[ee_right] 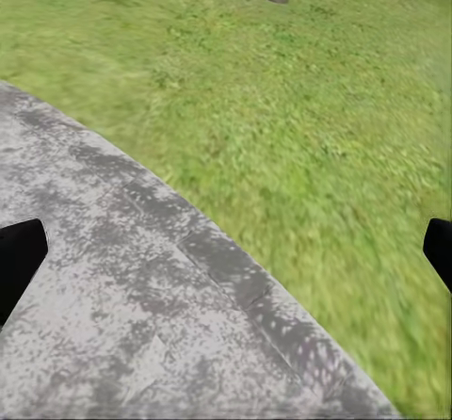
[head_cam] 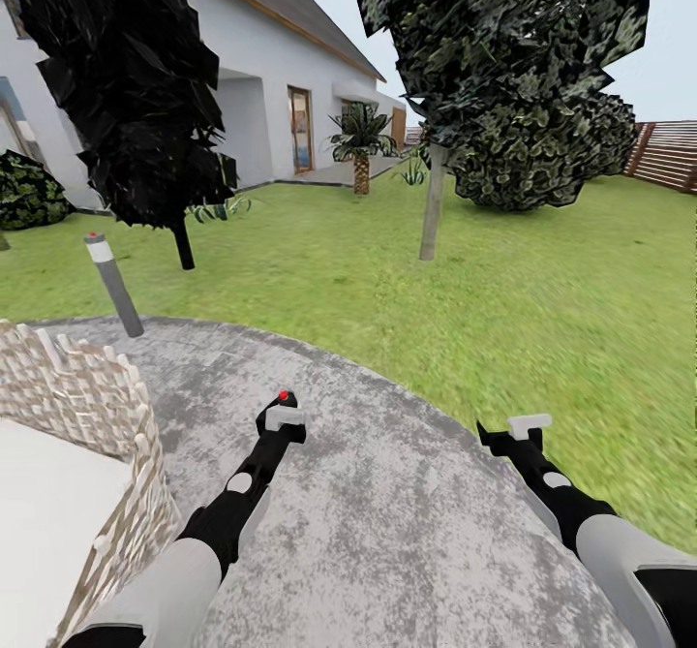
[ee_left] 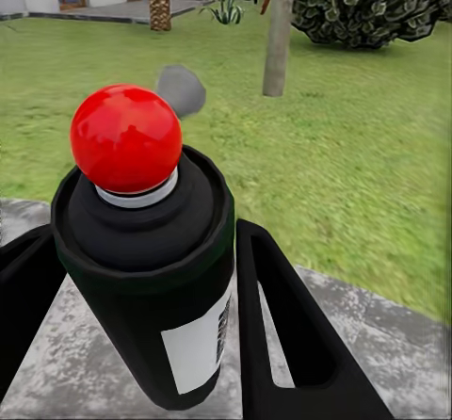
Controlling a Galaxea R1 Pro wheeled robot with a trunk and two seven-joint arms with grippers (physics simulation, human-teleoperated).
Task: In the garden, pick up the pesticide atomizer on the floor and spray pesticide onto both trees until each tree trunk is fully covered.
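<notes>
Green lawn [head_cam: 542,280] spreads beyond the grey paved circle [head_cam: 387,512] on which the robot stands, with the nearest tree trunk [head_cam: 432,204] well ahead on the grass. The left pincer [head_cam: 282,414] is clamped around the pesticide atomizer [ee_left: 151,269], a dark can with a red cap and white label, held upright between both fingers. It looks rigid, light and smooth-walled, likely to slip or twist, so mid-body is the sensible hold, leaving the cap free. The right pincer [head_cam: 523,429] is spread wide and holds nothing.

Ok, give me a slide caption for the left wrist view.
Left gripper holding the red-capped pesticide atomizer, aimed across the lawn toward a tree trunk.
</notes>
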